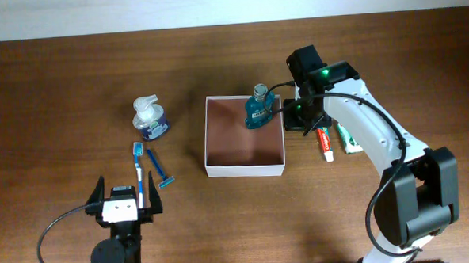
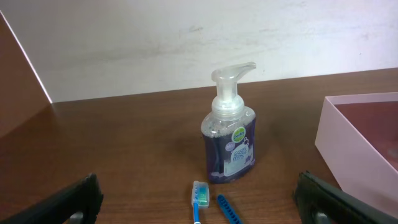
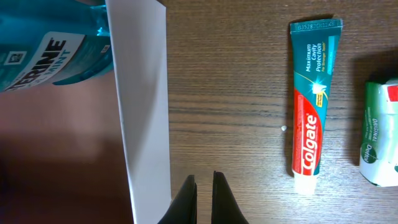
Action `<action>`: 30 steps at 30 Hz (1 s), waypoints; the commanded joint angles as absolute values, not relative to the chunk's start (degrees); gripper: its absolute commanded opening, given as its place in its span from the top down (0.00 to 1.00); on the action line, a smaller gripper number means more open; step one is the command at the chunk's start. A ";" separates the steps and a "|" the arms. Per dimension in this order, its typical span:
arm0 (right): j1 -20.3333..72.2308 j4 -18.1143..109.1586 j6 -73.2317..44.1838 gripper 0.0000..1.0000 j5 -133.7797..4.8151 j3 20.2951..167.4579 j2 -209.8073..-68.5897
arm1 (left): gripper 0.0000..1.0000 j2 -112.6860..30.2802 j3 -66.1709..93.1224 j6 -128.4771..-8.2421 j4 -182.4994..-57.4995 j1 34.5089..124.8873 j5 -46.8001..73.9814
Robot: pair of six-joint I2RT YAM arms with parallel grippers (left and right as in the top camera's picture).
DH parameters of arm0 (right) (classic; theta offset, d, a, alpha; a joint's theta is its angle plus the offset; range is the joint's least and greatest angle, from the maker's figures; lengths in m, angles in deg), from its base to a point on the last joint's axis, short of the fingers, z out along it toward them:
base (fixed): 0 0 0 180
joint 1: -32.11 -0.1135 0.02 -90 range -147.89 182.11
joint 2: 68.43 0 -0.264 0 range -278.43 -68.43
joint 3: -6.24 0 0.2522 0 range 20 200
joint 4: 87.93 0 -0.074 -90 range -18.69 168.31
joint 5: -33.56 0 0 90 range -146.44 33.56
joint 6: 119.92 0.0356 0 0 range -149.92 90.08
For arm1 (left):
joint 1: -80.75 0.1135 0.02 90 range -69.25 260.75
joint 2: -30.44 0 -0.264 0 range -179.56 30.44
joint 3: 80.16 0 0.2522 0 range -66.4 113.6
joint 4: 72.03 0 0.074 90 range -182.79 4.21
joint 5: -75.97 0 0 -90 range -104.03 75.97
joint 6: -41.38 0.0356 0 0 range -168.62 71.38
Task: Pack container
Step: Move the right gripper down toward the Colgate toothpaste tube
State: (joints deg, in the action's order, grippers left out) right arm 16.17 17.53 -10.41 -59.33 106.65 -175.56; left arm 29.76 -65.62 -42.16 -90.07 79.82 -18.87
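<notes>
The container (image 1: 245, 171) is a square shallow white box with a reddish-brown inside, at the table's centre. A blue mouthwash bottle (image 1: 259, 107) stands in its far right corner. My right gripper (image 1: 295, 115) hangs just outside the container's right wall. In the right wrist view its tips (image 3: 203, 180) are shut with nothing between them, beside the white wall (image 3: 143, 112), and the mouthwash bottle (image 3: 43, 50) shows at top left. My left gripper (image 1: 126, 193) stands wide open at the front left. A blue toothbrush (image 2: 199, 199) lies on the table below its fingers (image 2: 74, 199), untouched.
A foam soap dispenser (image 1: 150, 119) (image 2: 230, 140) stands left of the container, with a blue razor (image 1: 158, 170) (image 2: 229, 210) beside the toothbrush (image 1: 139, 171). A red-and-white toothpaste tube (image 1: 325, 143) (image 3: 311, 106) and a green-and-white soap packet lie right of the container.
</notes>
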 commanded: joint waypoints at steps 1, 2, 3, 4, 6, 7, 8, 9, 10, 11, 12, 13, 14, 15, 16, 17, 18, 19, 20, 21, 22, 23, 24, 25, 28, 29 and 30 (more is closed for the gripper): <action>16.39 17.71 -9.87 0.96 -62.05 105.80 -175.80 | 0.00 30.11 -65.89 -41.36 -90.11 80.17 -18.28; 16.39 17.75 -9.78 0.96 -62.57 105.49 -175.80 | 0.01 30.11 -65.89 -41.36 -90.09 80.17 -18.25; 16.39 17.82 -9.34 0.96 -62.42 105.21 -175.80 | 0.01 30.11 -65.89 -41.36 -90.09 80.17 -18.28; 16.39 18.34 -9.04 0.96 -62.18 104.82 -175.80 | 0.01 30.11 -65.89 -41.36 -90.09 80.17 -18.28; 16.56 20.59 -7.44 0.96 -61.04 104.09 -175.80 | 0.01 30.11 -65.89 -41.36 -90.11 80.17 -18.28; 16.87 23.79 -6.85 0.96 -60.27 103.64 -175.80 | 0.01 30.11 -65.89 -41.36 -90.11 80.17 -18.28; 17.22 25.58 -6.46 0.96 -60.32 103.55 -175.82 | 0.00 30.11 -65.89 -41.36 -90.11 80.17 -18.28; 18.03 27.74 -3.60 0.96 -60.32 103.50 -175.82 | 0.00 30.11 -65.89 -41.36 -90.11 80.17 -18.25; 18.44 28.46 -1.80 0.96 -60.32 103.50 -175.82 | 0.01 30.11 -65.89 -41.36 -90.11 80.17 -18.28; 18.86 28.99 -0.38 0.96 -60.34 103.50 -175.82 | 0.00 30.11 -65.86 -41.36 -90.09 80.17 -18.28; 19.86 29.62 1.45 0.96 -60.32 103.50 -175.84 | 0.01 30.11 -65.89 -41.36 -90.11 80.17 -18.28; 20.32 29.77 2.20 0.96 -60.32 103.44 -175.84 | 0.00 30.11 -65.89 -41.36 -90.09 80.17 -18.25; 20.91 29.95 2.57 0.96 -60.34 103.37 -175.84 | 0.00 30.11 -65.89 -41.36 -90.09 80.17 -18.28; 21.39 30.30 2.57 0.96 -60.34 103.22 -175.84 | 0.00 30.11 -65.89 -41.36 -90.11 80.17 -18.25; 21.87 30.93 2.57 0.96 -60.36 102.91 -175.84 | 0.00 30.11 -65.89 -41.36 -90.09 80.17 -18.28; 22.29 31.65 2.55 0.96 -60.54 102.61 -175.84 | 0.01 30.11 -65.89 -41.36 -90.09 80.17 -18.25; 22.62 32.46 2.57 0.96 -60.80 102.24 -175.84 | 0.01 30.11 -65.89 -41.36 -90.11 80.17 -18.28; 22.94 33.77 2.59 0.96 -61.46 101.65 -175.84 | 0.01 30.11 -65.89 -41.36 -90.09 80.17 -18.25; 23.18 35.22 2.59 0.96 -62.66 101.06 -175.84 | 0.01 30.11 -65.89 -41.36 -90.09 80.17 -18.28; 23.32 36.29 2.59 0.96 -63.77 100.66 -175.84 | 0.00 30.11 -65.89 -41.36 -90.09 80.17 -18.25; 23.51 37.49 2.63 0.96 -65.41 100.20 -175.84 | 0.00 30.11 -65.89 -41.36 -90.11 80.17 -18.25; 23.51 38.15 3.51 0.96 -66.20 99.96 -175.84 | 0.00 30.11 -65.89 -41.36 -90.09 80.17 -18.28; 23.51 38.54 4.91 0.96 -66.39 99.81 -175.86 | 0.00 30.11 -65.89 -41.36 -90.09 80.17 -18.28; 23.51 38.74 5.78 0.96 -66.39 99.79 -175.86 | 0.00 30.11 -65.89 -41.36 -90.09 80.17 -18.28; 23.51 39.35 6.63 0.96 -66.42 99.79 -175.86 | 0.00 30.11 -65.89 -41.36 -90.11 80.17 -18.28; 23.51 39.43 6.63 0.96 -66.44 99.79 -175.86 | 0.00 30.11 -65.89 -41.36 -90.11 80.17 -18.28; 23.51 39.59 6.63 0.96 -66.66 99.79 -175.86 | 0.00 30.11 -65.89 -41.36 -90.09 80.17 -18.25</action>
